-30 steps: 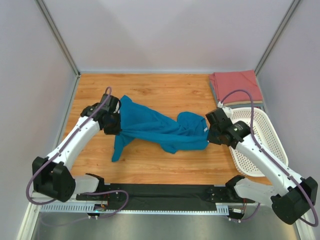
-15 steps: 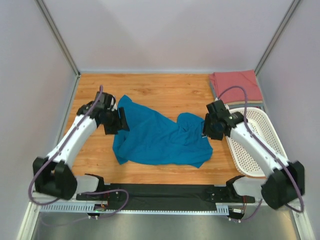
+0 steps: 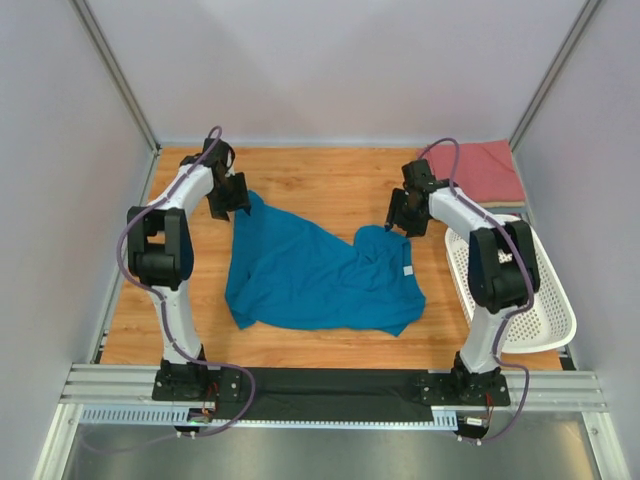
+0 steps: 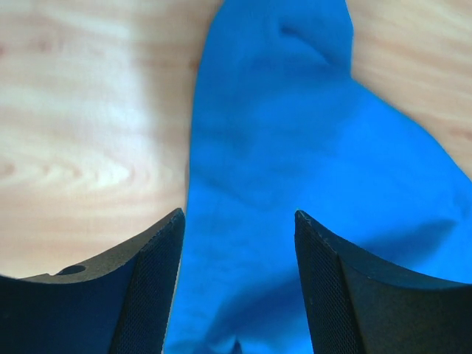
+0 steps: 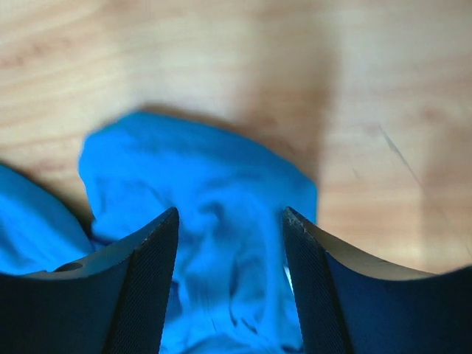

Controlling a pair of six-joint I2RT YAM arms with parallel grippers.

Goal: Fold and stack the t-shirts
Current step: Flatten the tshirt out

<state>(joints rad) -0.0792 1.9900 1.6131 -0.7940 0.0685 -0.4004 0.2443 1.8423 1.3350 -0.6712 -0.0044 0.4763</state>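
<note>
Crumpled teal-blue cloth t-shirt [image 3: 315, 280] lies long axis left-right btwn arms. Left gripper [image 3: 235, 196] & right gripper [image 3: 399, 214] hover over its far corners, jaws apart, both empty.

White arms [image 3: 178, 325], black joints [image 3: 160, 262], purple cables [image 3: 123, 245], black textured fingers [image 4: 151, 295]

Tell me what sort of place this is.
Probably a lab robot cell: plain grey panel walls enclose a wooden tabletop, the left arm and right arm are bolted to a metal rail, and a teal t-shirt lies on the wood.
</note>
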